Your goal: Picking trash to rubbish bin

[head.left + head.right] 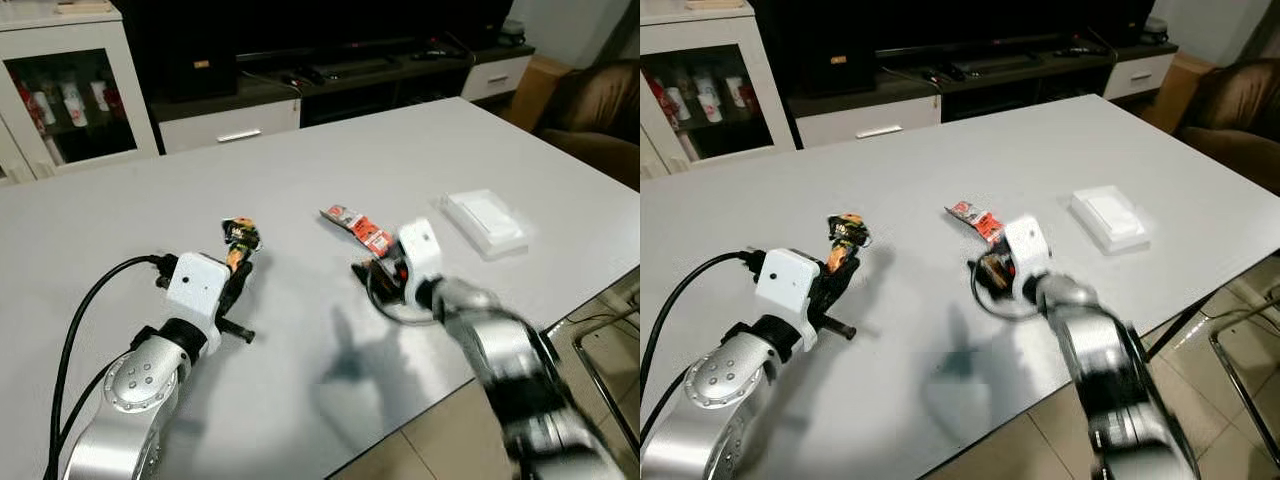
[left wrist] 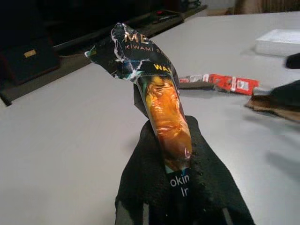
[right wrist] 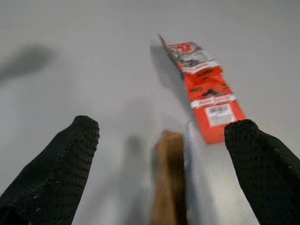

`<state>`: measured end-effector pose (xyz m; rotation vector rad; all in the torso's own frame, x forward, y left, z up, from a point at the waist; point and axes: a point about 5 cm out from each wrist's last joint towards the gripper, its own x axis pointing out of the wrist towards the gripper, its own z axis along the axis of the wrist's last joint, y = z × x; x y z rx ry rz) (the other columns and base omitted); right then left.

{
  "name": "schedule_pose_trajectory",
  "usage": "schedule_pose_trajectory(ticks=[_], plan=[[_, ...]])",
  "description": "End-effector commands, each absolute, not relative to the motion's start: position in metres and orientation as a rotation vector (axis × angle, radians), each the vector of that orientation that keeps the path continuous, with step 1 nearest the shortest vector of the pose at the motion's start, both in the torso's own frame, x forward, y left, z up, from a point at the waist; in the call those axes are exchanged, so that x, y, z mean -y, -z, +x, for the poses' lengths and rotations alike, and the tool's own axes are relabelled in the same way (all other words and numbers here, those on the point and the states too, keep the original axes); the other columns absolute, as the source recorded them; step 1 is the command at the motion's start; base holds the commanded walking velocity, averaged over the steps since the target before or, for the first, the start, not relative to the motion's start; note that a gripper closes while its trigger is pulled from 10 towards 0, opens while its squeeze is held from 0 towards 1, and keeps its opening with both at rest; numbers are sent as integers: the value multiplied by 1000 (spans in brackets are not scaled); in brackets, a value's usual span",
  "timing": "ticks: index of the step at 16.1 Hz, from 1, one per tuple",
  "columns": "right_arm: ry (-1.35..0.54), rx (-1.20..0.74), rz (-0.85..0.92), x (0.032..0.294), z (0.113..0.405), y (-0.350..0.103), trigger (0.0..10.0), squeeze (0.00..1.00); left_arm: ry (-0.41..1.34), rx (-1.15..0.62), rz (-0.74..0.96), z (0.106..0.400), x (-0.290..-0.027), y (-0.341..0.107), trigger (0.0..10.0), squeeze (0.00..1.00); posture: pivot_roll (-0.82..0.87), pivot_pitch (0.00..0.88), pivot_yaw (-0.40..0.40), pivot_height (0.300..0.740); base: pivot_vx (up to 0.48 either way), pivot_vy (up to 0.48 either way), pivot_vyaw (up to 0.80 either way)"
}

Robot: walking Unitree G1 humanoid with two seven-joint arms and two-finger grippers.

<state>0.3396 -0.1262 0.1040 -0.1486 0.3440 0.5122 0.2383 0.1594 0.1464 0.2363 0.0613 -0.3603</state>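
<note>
Gripping crumpled wrapper [image 2: 159,101], left gripper [image 2: 176,187], right gripper [image 3: 159,136] blurred, spread wide.

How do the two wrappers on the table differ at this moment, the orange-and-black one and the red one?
The orange-and-black wrapper is crumpled and stands up, clamped in the left gripper; the red wrapper lies flat on the table, held by nothing. The open right gripper sits just short of the red wrapper, one finger at its near end. The red one is a long flat strip; the other is twisted. Both are empty snack packaging.
</note>
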Motion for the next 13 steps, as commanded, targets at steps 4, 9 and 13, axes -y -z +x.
schedule_pose_trajectory(ticks=[4, 9, 13], plan=[[-476, -474, -191, 134, 364, -98, 10000, 773, 416, -70, 254, 231, -158, -152, 10000, 0, 20, 21, -74, 740, 0, 0, 0], [-439, -597, -200, 139, 364, -81, 10000, 0, 474, -100, 235, 224, -154, -151, 10000, 0, 27, 37, -80, 740, 0, 0, 0], [-449, -632, -112, 137, 364, -80, 667, 0, 558, -105, 206, 219, -150, -155, 10000, 0, 30, 34, -82, 740, 0, 0, 0]])
